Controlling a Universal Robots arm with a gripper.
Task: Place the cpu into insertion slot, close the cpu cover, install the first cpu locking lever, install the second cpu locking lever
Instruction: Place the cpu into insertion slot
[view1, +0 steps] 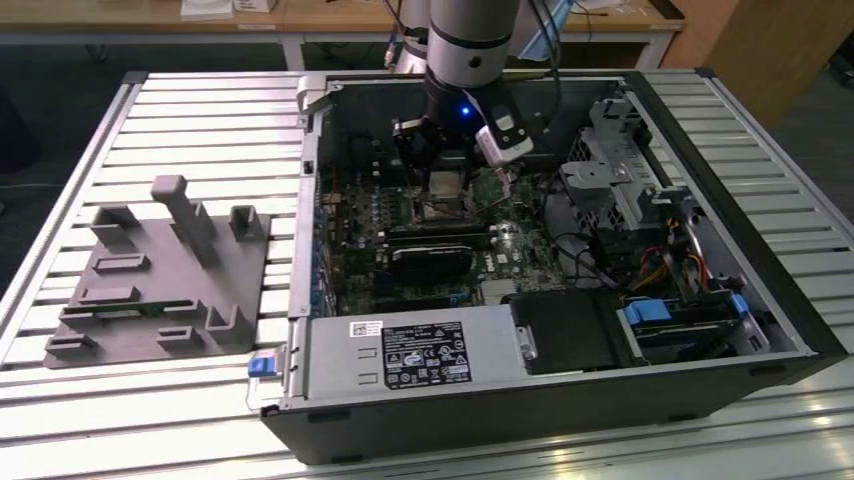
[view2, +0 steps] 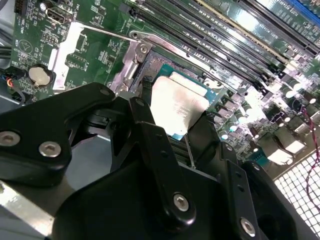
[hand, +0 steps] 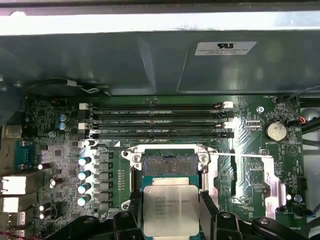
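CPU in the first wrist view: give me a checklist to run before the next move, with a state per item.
1. Grip on the cpu: ok. The gripper has fingers against two opposite edges.
2. Free insertion slot: ok. Its dark centre is bare.
3. Released locking levers: ok. Thin rods stick out on both sides of the slot.
4. Cpu square to the slot: ok. Their edges look parallel in the first wrist view.
5. Height of the cpu over the slot: cannot tell.
6. Cpu seated: not ok. It is in the gripper, off the slot's centre.
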